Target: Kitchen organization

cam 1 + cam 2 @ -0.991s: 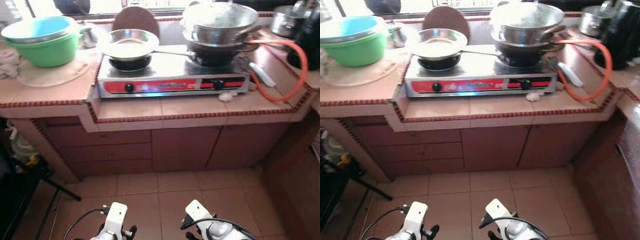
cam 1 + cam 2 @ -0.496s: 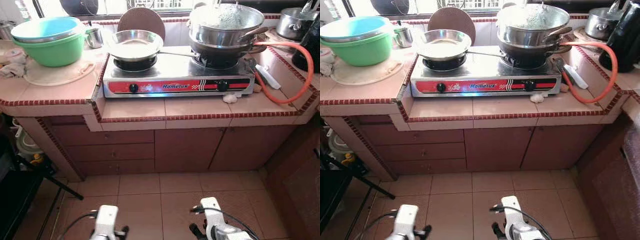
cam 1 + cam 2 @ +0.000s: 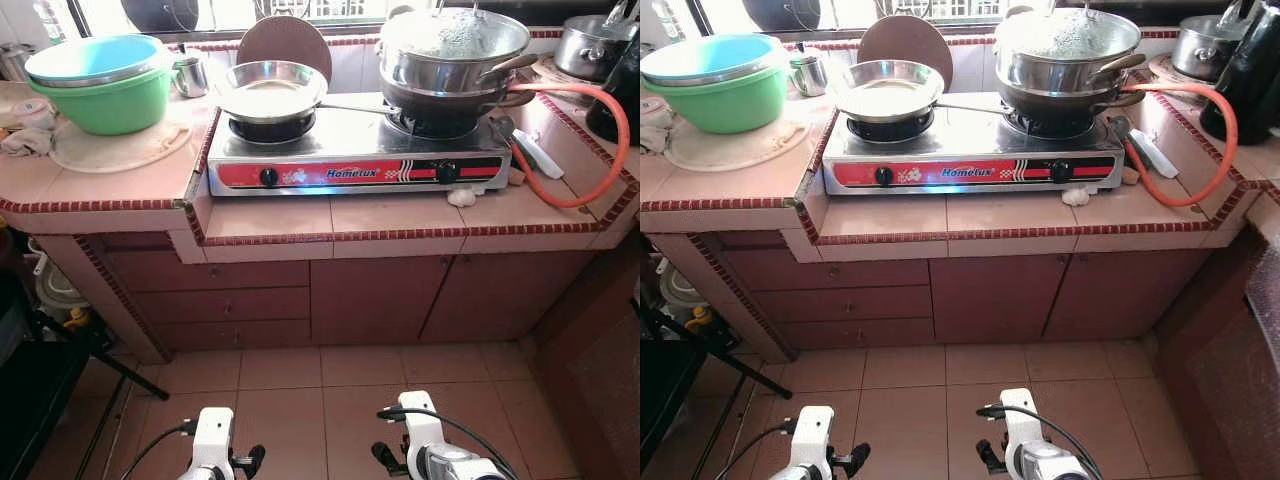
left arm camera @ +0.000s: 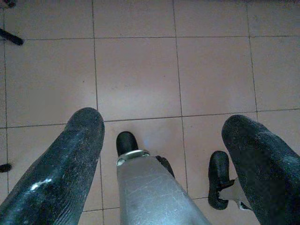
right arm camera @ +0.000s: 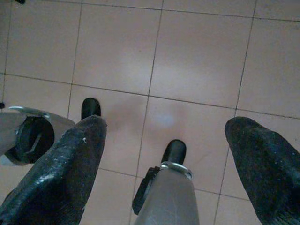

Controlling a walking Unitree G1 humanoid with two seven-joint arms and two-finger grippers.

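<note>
Stove (image 3: 350,150) back from counter edge | tiled floor (image 3: 300,370) before cabinets

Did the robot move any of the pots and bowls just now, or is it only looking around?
Only the camera and the grippers moved: the view shifted and went from blurred to sharp. Nothing was taken hold of or let go. The frying pan sits on the stove as before, the stacked pots on the other burner, the green bowl on the counter. The left gripper and right gripper hang open over the floor tiles.
</note>
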